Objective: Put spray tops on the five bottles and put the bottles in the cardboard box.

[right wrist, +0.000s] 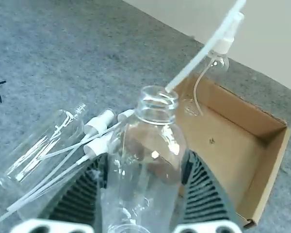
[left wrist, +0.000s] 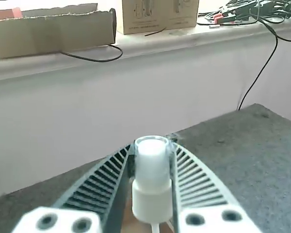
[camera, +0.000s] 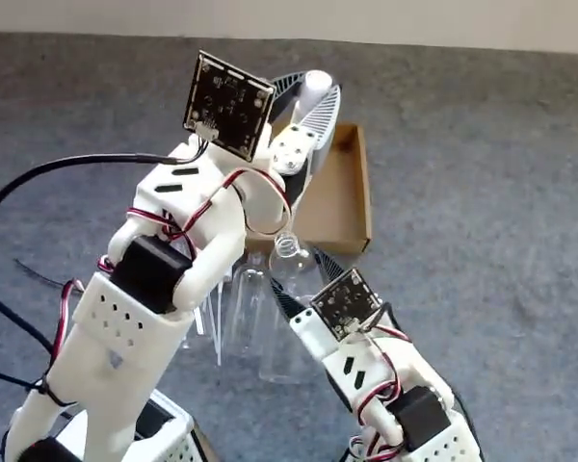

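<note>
The bottle (right wrist: 150, 145) is clear, glossy plastic, smooth enough to catch highlights. The spray top (left wrist: 152, 170) is smooth white plastic with a soft sheen, and its dip tube (right wrist: 199, 56) is thin and translucent. The cardboard box (camera: 335, 207) is plain brown board, matt. The table (camera: 482, 144) wears grey felt-like cloth, rough and dull. The left arm (camera: 125, 327) and right arm (camera: 366, 371) have matt white plastic shells. The left gripper (left wrist: 153, 144) has ribbed grey plastic fingers and the right gripper (right wrist: 145, 160) has ribbed black plastic fingers.

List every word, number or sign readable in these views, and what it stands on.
No text can be read.
Brown cardboard carton on the ledge: dark printed panels, too blurred to read.
Black camera circuit board on an arm: marks too small to read.
Open cardboard box, clear plastic bottle, white spray top: no print.
</note>
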Available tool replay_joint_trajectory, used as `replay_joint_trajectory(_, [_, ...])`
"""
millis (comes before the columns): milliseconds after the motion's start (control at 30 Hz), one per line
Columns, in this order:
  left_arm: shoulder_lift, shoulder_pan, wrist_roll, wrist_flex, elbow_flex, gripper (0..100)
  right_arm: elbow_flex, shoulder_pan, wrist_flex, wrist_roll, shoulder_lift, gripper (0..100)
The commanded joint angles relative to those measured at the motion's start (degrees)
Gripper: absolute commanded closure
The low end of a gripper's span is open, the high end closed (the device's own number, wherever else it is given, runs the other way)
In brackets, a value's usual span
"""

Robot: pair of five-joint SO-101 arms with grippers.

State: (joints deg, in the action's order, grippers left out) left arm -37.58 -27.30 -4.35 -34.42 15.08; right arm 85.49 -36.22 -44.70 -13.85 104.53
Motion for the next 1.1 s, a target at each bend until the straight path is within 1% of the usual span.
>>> replay_joint_trajectory(0, [-0.92,-0.48,0.79,1.58,-0.22,100,-0.66,-0.22,1.54,0.62,0.84,99.5])
replay_joint_trajectory(267, [-1.54,-1.01,0.44,1.32,5.93,100,-0.75,-0.13,1.71,0.7,0.84,99.5])
replay_joint_trajectory(400, [-2.15,-0.75,0.35,0.62,7.96,100,-0.75,-0.13,1.89,3.52,0.84,99.5])
replay_joint_trajectory(500, [-5.49,-1.1,0.35,-1.93,8.13,100,-0.75,-0.04,2.07,3.78,0.84,99.5])
replay_joint_trajectory(633, [-10.42,-1.1,0.35,-7.21,8.22,100,-0.75,1.27,7.34,3.87,0.75,99.5])
replay_joint_trajectory(700, [-11.91,-1.1,0.35,-10.73,8.22,100,-1.45,1.98,9.89,5.36,0.66,99.5])
replay_joint_trajectory(767, [-12.97,-1.1,0.35,-13.71,8.22,100,-2.51,2.07,10.15,6.77,0.66,99.5])
replay_joint_trajectory(867, [-13.67,-1.1,0.35,-16.44,8.22,100,-4.18,2.15,10.24,6.68,0.48,99.5])
replay_joint_trajectory(967, [-13.67,-1.19,0.35,-18.29,8.22,100,-6.11,2.15,10.24,6.86,-3.65,99.5])
replay_joint_trajectory(1067, [-13.67,-1.19,0.35,-18.55,8.22,100,-9.36,2.07,10.42,6.95,-11.38,99.5])
